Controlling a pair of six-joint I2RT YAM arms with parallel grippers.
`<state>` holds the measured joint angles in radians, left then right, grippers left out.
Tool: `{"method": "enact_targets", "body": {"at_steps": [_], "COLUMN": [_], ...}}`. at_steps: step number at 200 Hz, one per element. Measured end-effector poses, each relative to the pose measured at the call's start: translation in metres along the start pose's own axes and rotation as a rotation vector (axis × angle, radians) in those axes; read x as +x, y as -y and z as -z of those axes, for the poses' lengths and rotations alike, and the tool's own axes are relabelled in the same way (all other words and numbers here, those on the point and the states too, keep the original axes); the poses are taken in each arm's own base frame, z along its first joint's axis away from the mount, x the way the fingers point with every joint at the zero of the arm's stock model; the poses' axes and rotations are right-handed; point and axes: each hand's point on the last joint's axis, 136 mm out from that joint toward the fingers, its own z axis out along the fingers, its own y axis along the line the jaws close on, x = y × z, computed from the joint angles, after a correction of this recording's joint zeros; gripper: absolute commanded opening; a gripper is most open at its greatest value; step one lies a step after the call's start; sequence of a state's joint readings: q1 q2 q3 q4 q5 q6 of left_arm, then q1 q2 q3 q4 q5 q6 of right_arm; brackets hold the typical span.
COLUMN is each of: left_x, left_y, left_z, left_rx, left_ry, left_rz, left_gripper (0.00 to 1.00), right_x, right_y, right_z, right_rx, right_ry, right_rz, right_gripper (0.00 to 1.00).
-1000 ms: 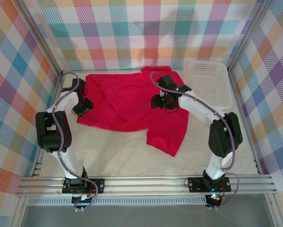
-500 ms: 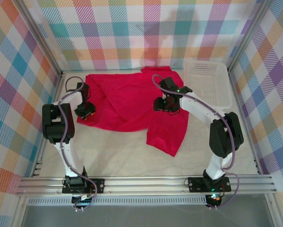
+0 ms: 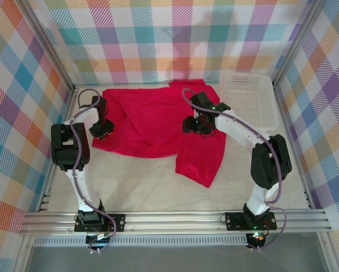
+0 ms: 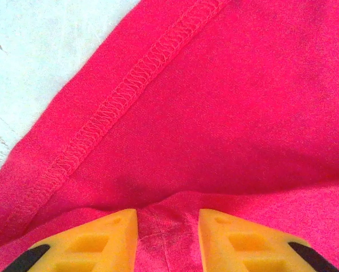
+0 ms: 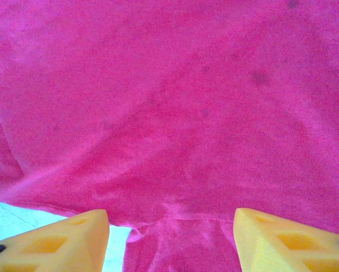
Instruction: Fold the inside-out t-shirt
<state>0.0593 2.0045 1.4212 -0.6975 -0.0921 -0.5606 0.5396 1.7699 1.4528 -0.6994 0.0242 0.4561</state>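
Note:
The inside-out t-shirt [image 3: 152, 122] lies spread and rumpled across the back of the table, crimson red, with one part hanging toward the front at the right. My left gripper [image 3: 101, 129] is down on its left edge. In the left wrist view the yellow fingers [image 4: 110, 238] are closing with a puckered ridge of the red fabric [image 4: 215, 113] between them; an overlock seam [image 4: 130, 85] runs diagonally above. My right gripper [image 3: 193, 126] hovers above the shirt's middle right. Its jaws stand wide in the right wrist view, where my right gripper [image 5: 171, 218] is above a flat fold of the cloth [image 5: 186, 113].
A white lattice basket [image 3: 248, 75] stands at the back right corner, just beyond the right arm. Bare pale tabletop [image 3: 147, 181] stretches in front of the shirt to the near rail. Checked walls close in the left, back and right sides.
The left arm has drawn its elbow back and set its gripper a little further onto the shirt's left edge, and its jaws have narrowed. The right arm has barely moved.

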Motion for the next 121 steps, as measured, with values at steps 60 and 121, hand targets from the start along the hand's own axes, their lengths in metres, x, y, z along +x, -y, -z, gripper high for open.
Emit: {"method": "enact_targets", "body": {"at_steps": [60,121], "left_x": [0.0008,-0.0023], "left_y": [-0.0030,-0.0047], "left_z": [-0.0051,-0.0037], "left_rx": [-0.021,-0.035], "left_ry": [-0.005,0.008], "left_rz": [-0.003,-0.002], "left_gripper": [0.17,0.00], "right_x": [-0.0010,0.0000], "right_y": [-0.0010,0.0003], "right_z": [0.0023,0.0034], "right_rx": [0.000,0.007], "right_ry": [0.000,-0.006], "right_rz": [0.001,0.004], "right_gripper": [0.61,0.59]}}
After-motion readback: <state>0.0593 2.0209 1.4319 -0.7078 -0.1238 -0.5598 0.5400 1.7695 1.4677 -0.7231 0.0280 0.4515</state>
